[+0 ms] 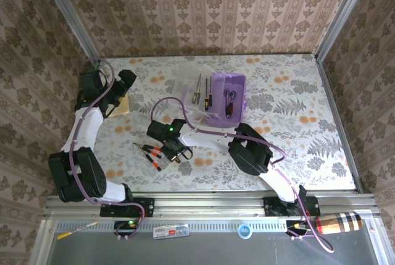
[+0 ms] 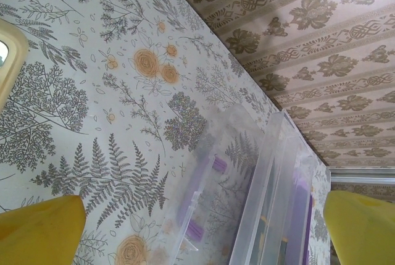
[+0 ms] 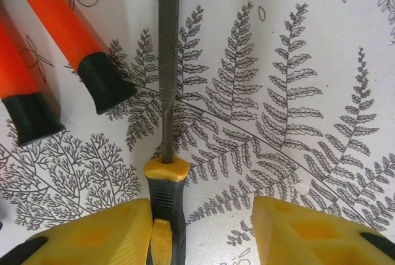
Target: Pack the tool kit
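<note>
Table [image 1: 296,123] with floral cloth. Landmark = purple box [image 1: 237,86], which stands open toward the table's far edge, roughly mid-width. A few small dark tools lie inside the box, type unclear.

Clear lid and tray [image 1: 187,83] [image 2: 271,178] sit just left of the box, touching or nearly so. Cannot tell which piece is which. Purple clips show on the flat piece in the left wrist view. Two slim tools [image 1: 199,89] lie on the clear plastic, right beside the box's left wall.

Left gripper [image 1: 126,83] [image 2: 197,234] is well left of the box, past the clear pieces. Jaws wide apart, nothing between them.

Right gripper [image 1: 178,154] [image 3: 203,234] is near-left of the box, low over the cloth. Jaws about half apart and straddling a file's handle, which sits against one finger [image 3: 92,234]. Not clamped.

Pale yellow flat object lies far left of the box, under the left gripper.

Pliers [image 1: 151,152] [image 3: 58,21], red-orange handles with black tips, lie on the cloth near-left of the box, just beside the right gripper.

File [image 3: 167,110], black-yellow handle, lies flat on the cloth near-left of the box, close to the pliers, not touching.
</note>
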Robot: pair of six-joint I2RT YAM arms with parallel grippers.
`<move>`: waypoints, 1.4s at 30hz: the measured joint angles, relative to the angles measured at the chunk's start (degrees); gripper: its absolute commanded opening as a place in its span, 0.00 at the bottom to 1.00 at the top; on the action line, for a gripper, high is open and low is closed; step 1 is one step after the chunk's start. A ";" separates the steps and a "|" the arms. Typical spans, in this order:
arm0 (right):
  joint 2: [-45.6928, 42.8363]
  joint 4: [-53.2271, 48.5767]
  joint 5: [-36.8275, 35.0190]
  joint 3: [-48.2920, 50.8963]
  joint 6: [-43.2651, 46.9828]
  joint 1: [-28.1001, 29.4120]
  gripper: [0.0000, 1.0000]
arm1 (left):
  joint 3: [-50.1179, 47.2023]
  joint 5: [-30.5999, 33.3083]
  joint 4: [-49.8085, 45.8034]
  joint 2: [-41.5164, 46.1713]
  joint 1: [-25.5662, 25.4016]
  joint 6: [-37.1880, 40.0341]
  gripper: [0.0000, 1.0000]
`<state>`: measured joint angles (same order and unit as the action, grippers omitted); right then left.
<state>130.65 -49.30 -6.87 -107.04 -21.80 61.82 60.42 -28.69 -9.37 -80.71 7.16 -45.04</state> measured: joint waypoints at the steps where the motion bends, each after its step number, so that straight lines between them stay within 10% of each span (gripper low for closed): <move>1: 0.00 0.07 0.20 0.00 -0.20 0.00 0.47 | 0.00 0.00 0.02 0.00 0.00 -0.02 1.00; 42: -6.91 2.27 -6.51 1.36 -2.34 -0.17 0.21 | 0.00 -0.09 0.90 0.00 0.00 -0.44 1.00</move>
<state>123.74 -47.03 -13.39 -105.69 -24.14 61.65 60.42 -28.77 -8.47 -80.71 7.16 -45.47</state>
